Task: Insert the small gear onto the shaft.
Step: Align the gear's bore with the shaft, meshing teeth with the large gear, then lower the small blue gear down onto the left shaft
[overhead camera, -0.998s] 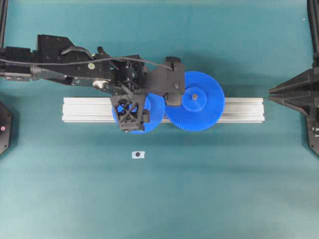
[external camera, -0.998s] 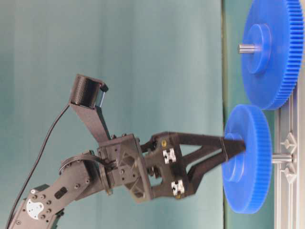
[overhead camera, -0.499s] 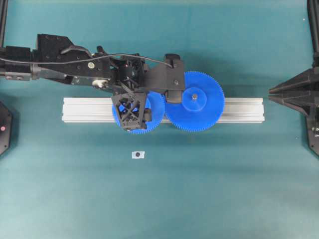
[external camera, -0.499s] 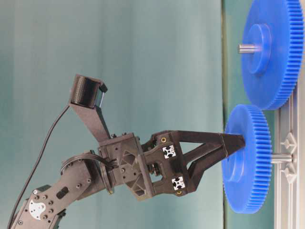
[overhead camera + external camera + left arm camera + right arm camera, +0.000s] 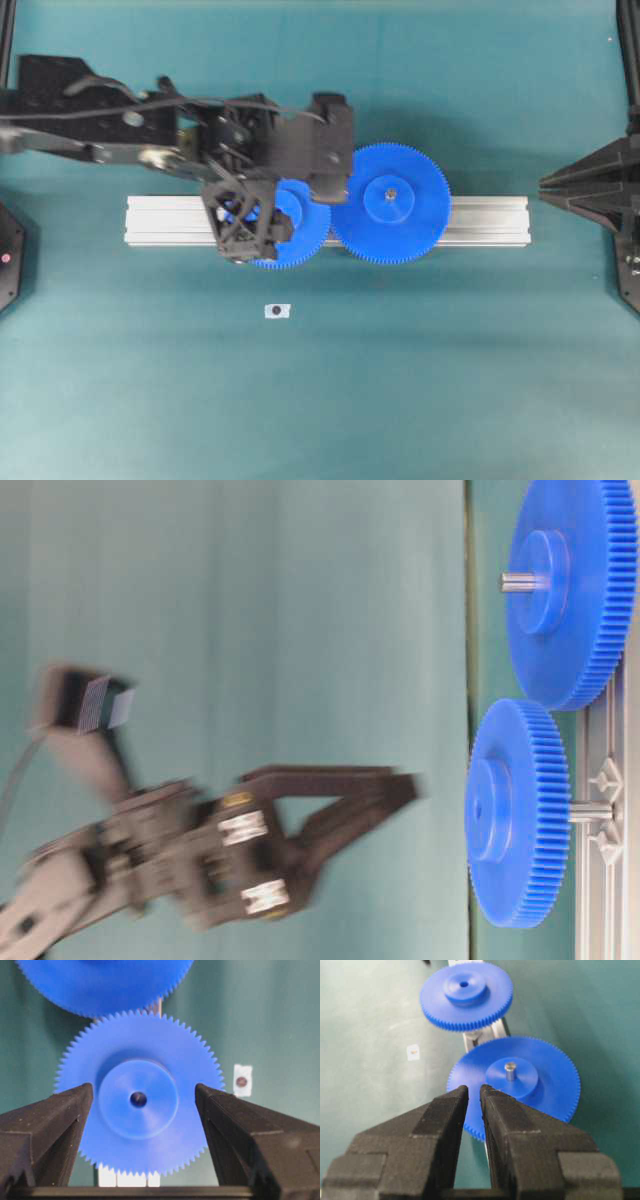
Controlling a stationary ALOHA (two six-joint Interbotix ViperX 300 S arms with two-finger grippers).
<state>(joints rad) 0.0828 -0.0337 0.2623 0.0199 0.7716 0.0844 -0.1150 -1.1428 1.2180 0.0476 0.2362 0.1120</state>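
- The teal tabletop (image 5: 400, 380) carries every part; no container shows on it.
- A long silver aluminium bar (image 5: 480, 220) lies across the middle of the tabletop.
- The larger blue gear (image 5: 391, 203) sits over the bar with a metal pin poking through its hub.
- The small gear (image 5: 139, 1097) sits on the shaft (image 5: 592, 812) above the bar, its fine teeth higher than those of the larger gear; its raised round hub has a dark centre hole.
- The left end effector (image 5: 142, 1110) is spread wide, its fingers (image 5: 55, 1125) either side of the small gear and clear of it.
- The right end effector (image 5: 474, 1105) is nearly pressed together, empty, well apart from both gears.
- A small white tag (image 5: 277, 311) with a dark dot lies near the bar.
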